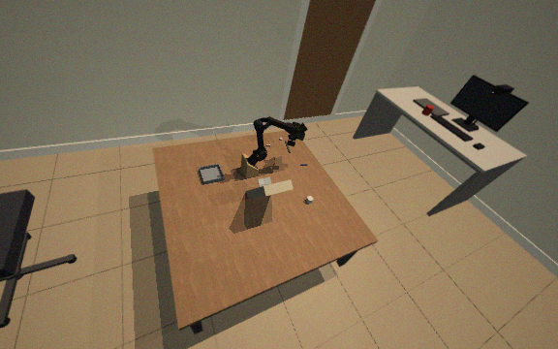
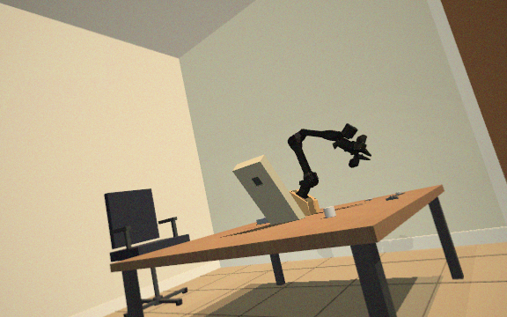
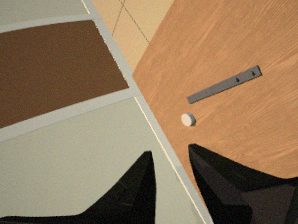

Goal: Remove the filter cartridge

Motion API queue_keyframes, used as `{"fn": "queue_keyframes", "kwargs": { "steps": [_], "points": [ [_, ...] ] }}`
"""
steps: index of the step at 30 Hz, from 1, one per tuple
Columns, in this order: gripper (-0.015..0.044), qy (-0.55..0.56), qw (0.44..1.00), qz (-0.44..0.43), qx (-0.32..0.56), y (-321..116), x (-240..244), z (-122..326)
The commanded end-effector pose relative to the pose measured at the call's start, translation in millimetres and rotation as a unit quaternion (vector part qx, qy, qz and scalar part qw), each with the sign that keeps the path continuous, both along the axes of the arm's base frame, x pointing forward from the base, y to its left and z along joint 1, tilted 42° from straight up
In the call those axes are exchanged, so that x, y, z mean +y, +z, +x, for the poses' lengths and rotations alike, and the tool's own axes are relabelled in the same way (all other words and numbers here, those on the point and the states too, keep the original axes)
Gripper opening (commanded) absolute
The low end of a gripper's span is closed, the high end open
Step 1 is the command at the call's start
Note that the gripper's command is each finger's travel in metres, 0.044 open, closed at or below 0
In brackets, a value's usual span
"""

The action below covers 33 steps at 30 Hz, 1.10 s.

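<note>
The service panel [image 1: 257,209] [image 2: 268,194] is a tilted box standing on the table; its slotted face is not visible, so I cannot see whether the cartridge sits in it. The tray [image 1: 202,175], with a dark rim and grey floor, lies on the far side of the arm's base; no cartridge can be made out in it. My gripper [image 2: 371,157] [image 3: 170,155] is partly open, with a gap between the fingertips and nothing between them. It hangs high above the table's far part, well away from panel and tray, pointing away from the panel.
A white cylinder [image 1: 309,200] [image 2: 329,212] stands beside the panel. A grey bar with two small pegs and a small white disc [image 3: 188,120] lie on the table below the gripper. A small dark piece [image 1: 303,165] lies near the table's edge.
</note>
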<state>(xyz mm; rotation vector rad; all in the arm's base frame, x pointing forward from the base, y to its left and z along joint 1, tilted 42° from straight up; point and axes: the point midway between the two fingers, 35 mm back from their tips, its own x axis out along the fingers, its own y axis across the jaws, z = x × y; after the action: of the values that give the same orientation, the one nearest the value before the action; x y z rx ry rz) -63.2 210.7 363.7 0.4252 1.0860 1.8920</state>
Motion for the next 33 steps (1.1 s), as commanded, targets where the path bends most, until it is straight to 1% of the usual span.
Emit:
{"fn": "queue_keyframes", "kwargs": {
  "steps": [1, 5, 9, 14, 17, 25, 33],
  "points": [
    [0.0104, -0.049, 0.997, 0.017, -0.054, -6.1, 15.5, 29.1],
    [0.0104, -0.1, 0.988, 0.025, -0.113, -17.2, 27.1, 65.6],
    [0.0104, -0.164, 0.967, 0.03, -0.193, -30.2, 32.6, 118.3],
    [0.0104, -0.234, 0.928, 0.02, -0.29, -47.4, 22.1, 185.8],
    [0.0104, -0.26, 0.906, 0.01, -0.334, -55.4, 11.1, 214.8],
    [0.0104, -0.312, 0.845, -0.03, -0.434, -76.7, -32.0, 280.4],
    [0.0104, -0.344, 0.764, -0.101, -0.536, -110.0, -108.1, 337.2]
  ]
}}
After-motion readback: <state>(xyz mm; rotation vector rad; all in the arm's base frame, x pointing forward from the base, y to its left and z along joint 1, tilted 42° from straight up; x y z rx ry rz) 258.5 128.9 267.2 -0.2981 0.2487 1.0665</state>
